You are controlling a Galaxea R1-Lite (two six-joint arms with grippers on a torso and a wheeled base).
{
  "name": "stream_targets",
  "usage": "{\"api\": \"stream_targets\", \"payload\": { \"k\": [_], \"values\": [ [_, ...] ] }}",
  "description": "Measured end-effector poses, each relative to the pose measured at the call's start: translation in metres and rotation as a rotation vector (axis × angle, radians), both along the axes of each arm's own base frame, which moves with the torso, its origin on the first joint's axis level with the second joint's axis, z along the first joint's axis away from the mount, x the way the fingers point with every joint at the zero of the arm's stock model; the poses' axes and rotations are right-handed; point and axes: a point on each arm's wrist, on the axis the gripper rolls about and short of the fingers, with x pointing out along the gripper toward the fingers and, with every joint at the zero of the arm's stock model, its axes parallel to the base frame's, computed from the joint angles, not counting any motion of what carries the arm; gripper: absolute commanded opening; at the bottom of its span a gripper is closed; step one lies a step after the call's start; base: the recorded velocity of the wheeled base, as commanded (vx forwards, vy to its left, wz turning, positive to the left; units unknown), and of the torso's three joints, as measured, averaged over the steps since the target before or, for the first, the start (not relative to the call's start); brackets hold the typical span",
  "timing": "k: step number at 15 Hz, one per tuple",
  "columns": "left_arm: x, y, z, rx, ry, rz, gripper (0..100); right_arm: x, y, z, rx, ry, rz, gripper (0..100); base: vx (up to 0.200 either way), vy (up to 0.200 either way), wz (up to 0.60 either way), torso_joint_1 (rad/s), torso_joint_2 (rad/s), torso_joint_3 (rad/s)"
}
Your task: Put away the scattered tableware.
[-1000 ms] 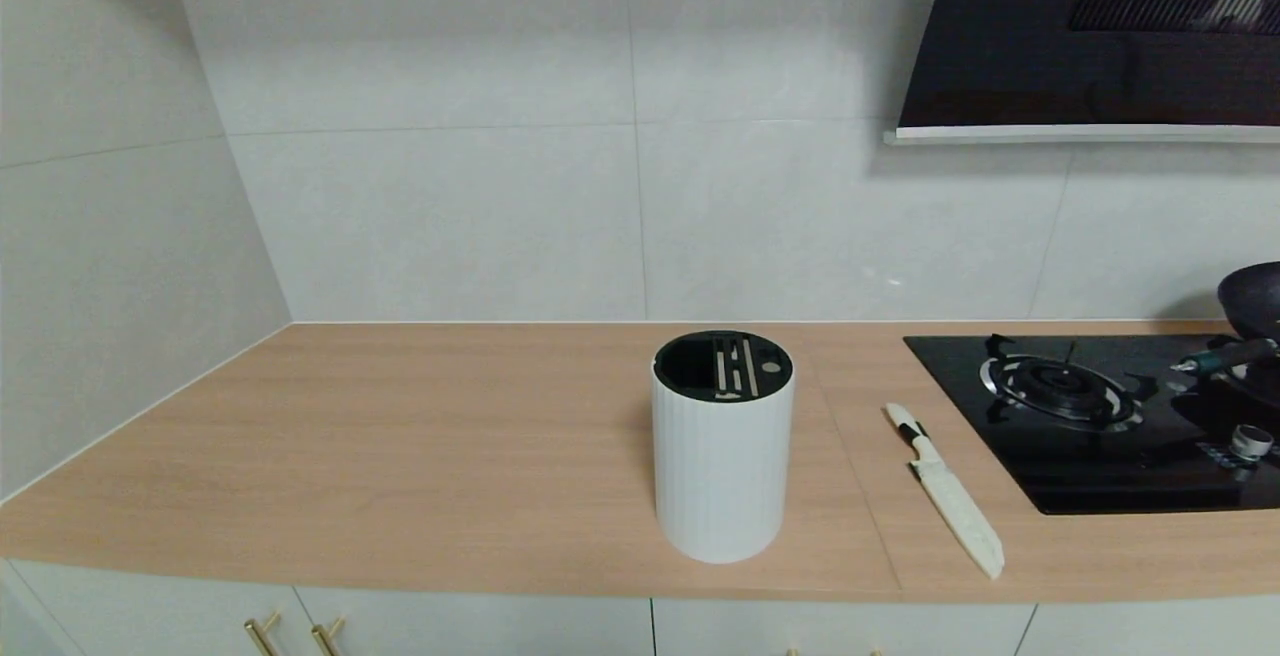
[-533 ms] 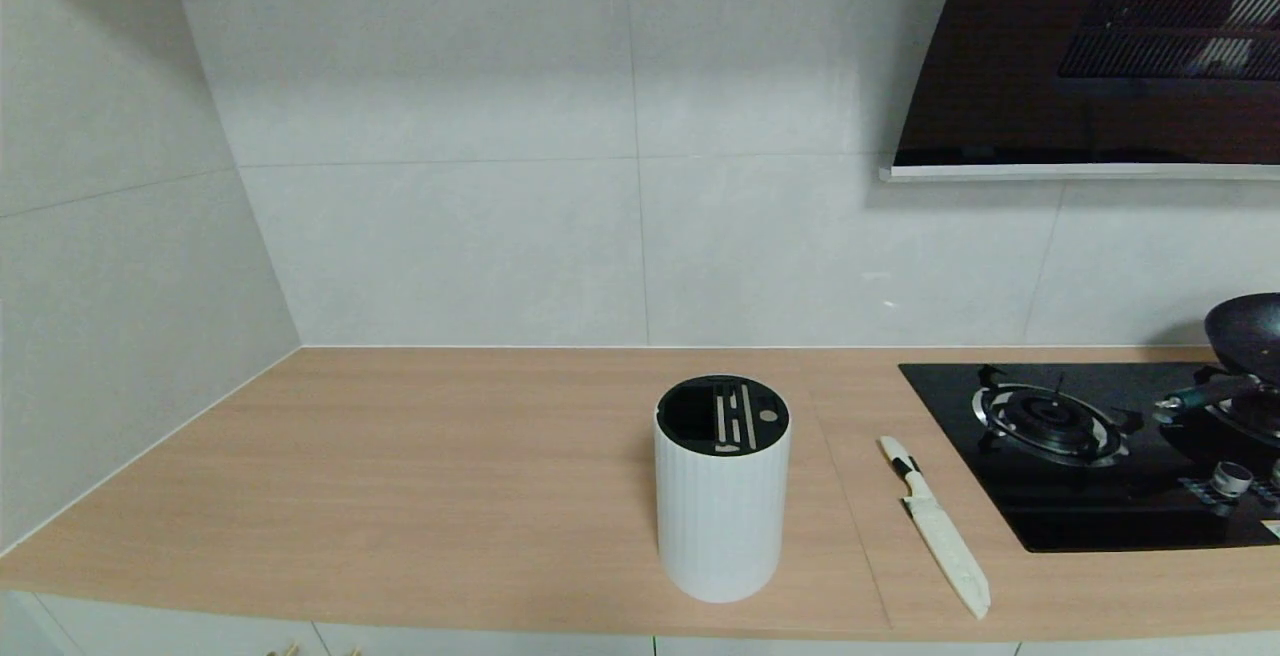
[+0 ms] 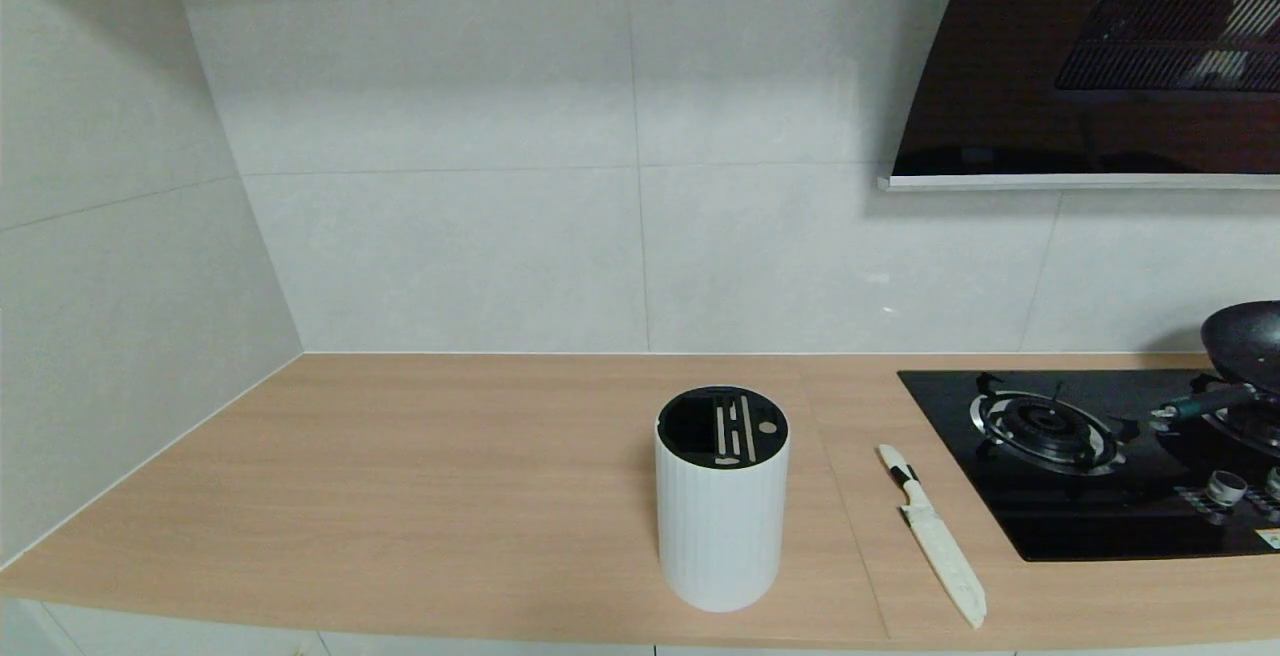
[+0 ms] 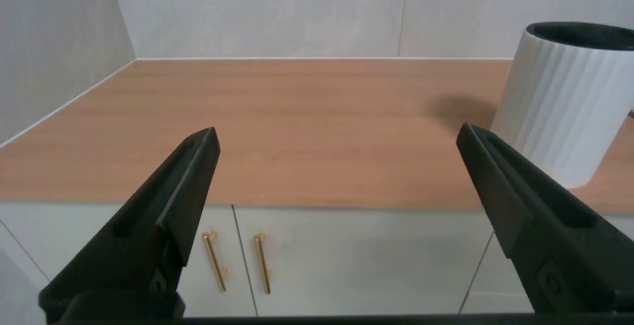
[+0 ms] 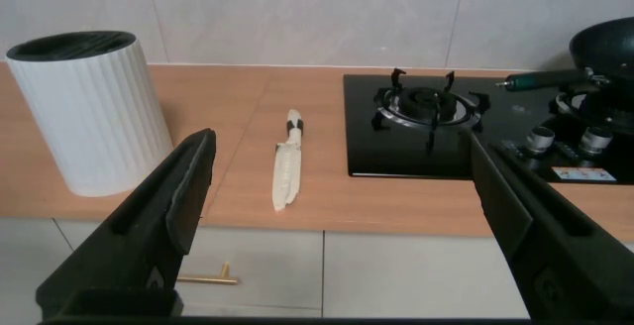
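Knife (image 3: 930, 534) lying flat on countertop (image 3: 450, 476), between slotted white holder (image 3: 722, 526) and gas hob (image 3: 1060, 506), ungrasped. Left gripper (image 4: 337, 147) and right gripper (image 5: 337, 147) both gaping wide, hovering before counter edge. Step judged: pre-grasp. Next calling for right gripper lining up over knife handle.

This is a kitchen. A black glass gas stove (image 3: 1100, 506) sits in the long light-brown wooden surface (image 3: 450, 496), with a dark round pan (image 3: 1245, 331) on it and a big dark hood (image 3: 1000, 86) above. A white knife (image 3: 932, 536) lies beside it. Shiny white tiles (image 3: 450, 136) cover the walls.
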Motion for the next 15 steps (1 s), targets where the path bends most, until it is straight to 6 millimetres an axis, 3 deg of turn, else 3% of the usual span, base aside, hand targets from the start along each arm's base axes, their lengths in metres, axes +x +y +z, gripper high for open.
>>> {"api": "stream_targets", "payload": {
  "k": [8,11,15],
  "values": [
    [0.000,0.000,0.000,0.000,0.000,0.000,100,-0.001,0.000,0.005,0.004,-0.012,-0.006,100,0.000,0.000,0.00,0.000,0.00,0.000],
    [0.000,0.000,0.000,0.000,0.000,0.000,100,-0.010,0.000,0.048,0.031,-0.115,0.035,100,0.000,0.000,0.00,0.000,0.00,0.000],
    [0.000,0.000,0.000,0.000,0.000,0.000,100,0.012,0.002,0.078,0.031,0.022,0.146,100,0.000,0.000,0.00,0.000,0.00,0.000]
  ]
}}
